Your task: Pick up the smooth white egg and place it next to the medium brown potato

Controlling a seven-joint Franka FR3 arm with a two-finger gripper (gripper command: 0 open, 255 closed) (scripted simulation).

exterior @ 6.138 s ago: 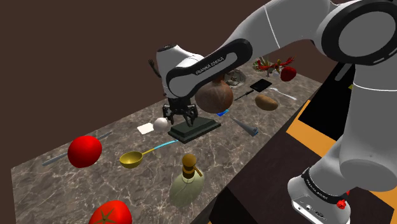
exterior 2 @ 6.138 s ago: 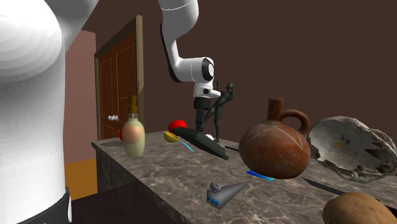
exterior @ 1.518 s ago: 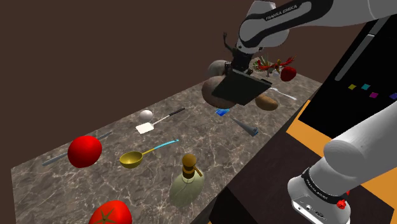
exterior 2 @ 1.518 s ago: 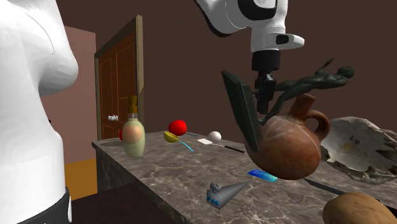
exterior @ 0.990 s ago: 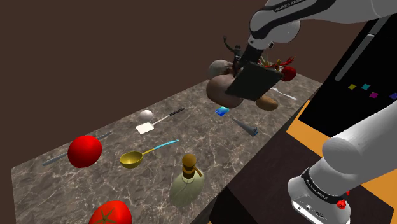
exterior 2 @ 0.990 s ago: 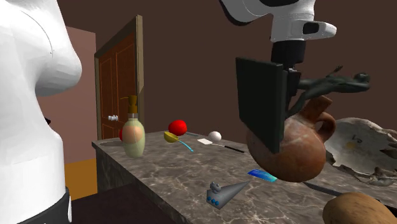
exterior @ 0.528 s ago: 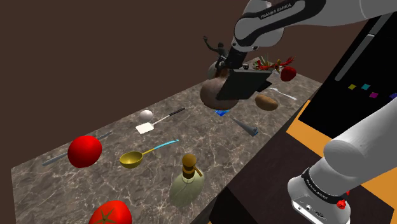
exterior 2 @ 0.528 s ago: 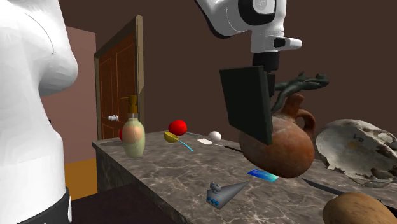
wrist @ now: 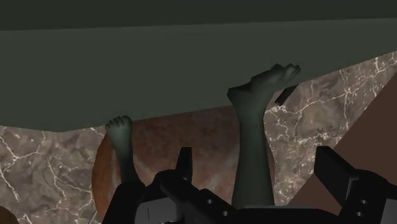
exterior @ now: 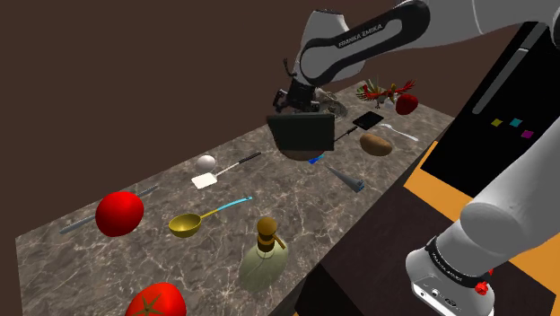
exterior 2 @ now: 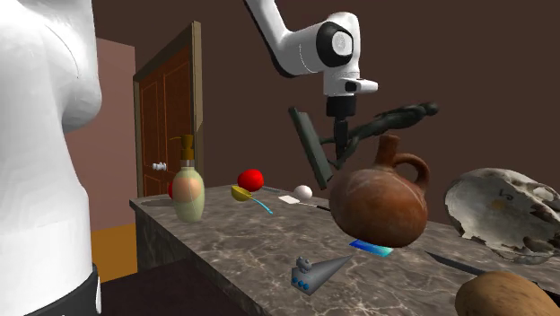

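The claw hangs in the air above the brown jug, gripping a dark green statue. Its fingers stand partly apart with one of the figure's legs between them, and the flat base is tipped up on edge. The white egg lies on the marble counter just beside a spatula, well apart from the potato.

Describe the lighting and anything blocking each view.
Shoulder view: dim, soft sheen on the red round object. Second exterior view: the white arm looms bright and close at its left. Wrist view: the dark base of the held statue hides much of the counter.
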